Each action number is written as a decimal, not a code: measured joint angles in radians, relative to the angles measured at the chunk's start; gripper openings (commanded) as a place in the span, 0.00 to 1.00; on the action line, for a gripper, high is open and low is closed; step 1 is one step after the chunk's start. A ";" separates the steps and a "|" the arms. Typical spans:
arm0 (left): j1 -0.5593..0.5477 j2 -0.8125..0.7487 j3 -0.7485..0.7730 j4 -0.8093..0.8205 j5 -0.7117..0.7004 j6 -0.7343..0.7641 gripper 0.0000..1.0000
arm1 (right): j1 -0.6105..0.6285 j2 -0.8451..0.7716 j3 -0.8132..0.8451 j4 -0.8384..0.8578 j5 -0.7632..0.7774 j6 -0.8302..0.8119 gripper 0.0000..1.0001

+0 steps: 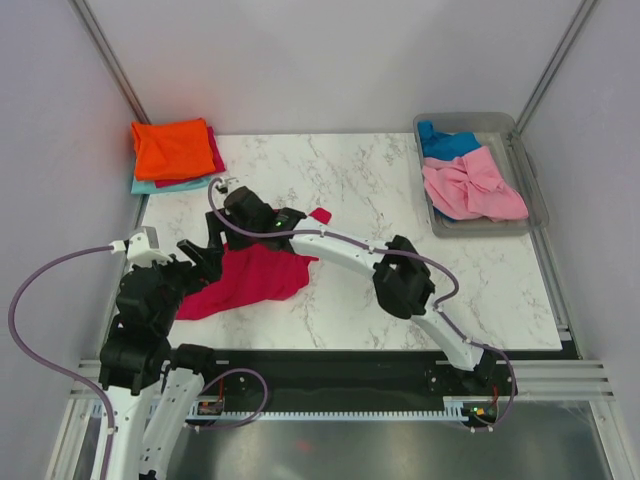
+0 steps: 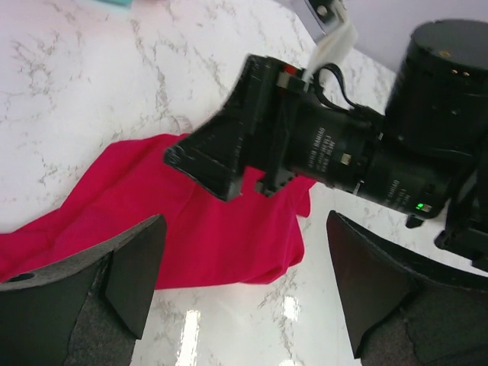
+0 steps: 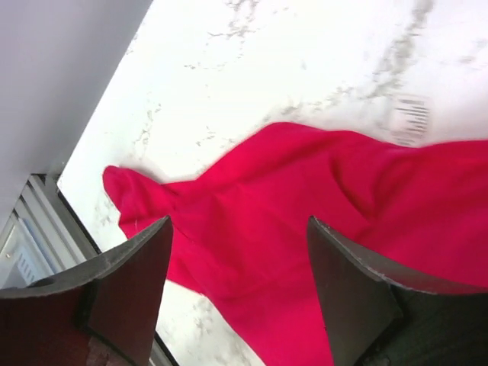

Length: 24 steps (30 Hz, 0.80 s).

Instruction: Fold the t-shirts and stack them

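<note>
A crimson-pink t-shirt lies rumpled and unfolded on the marble table's near left part. My left gripper is open and empty, hovering over the shirt's near edge. My right gripper reaches across from the right, open and empty, just above the shirt's left part. Its black body fills the upper right of the left wrist view. A folded stack with an orange t-shirt on top sits at the far left. A blue t-shirt and a light pink t-shirt lie in the tub.
The clear grey plastic tub stands at the far right. Crimson and teal edges show under the orange shirt. The table's left edge and metal rail are close to the right gripper. Bare marble lies mid-table.
</note>
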 measured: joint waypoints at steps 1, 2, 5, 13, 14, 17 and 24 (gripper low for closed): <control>-0.001 0.000 -0.003 -0.011 0.001 0.000 0.93 | 0.011 0.042 0.058 -0.005 -0.001 0.006 0.75; -0.004 0.000 -0.003 -0.017 0.002 -0.001 0.93 | 0.019 0.079 0.101 -0.011 -0.001 0.011 0.74; -0.014 0.001 0.001 -0.031 0.005 0.005 0.93 | 0.026 0.150 0.163 -0.032 0.014 0.022 0.69; -0.019 0.002 0.010 -0.053 -0.002 0.016 0.94 | -0.006 0.210 0.145 -0.093 0.092 0.023 0.63; -0.019 0.002 0.010 -0.053 0.001 0.016 0.94 | -0.011 0.211 0.141 -0.094 0.098 0.023 0.61; -0.010 0.002 0.010 -0.053 0.014 0.021 0.94 | -0.023 0.211 0.136 -0.097 0.102 0.022 0.59; 0.054 0.002 0.010 -0.051 0.061 0.031 0.94 | -0.030 0.211 0.135 -0.095 0.101 0.028 0.52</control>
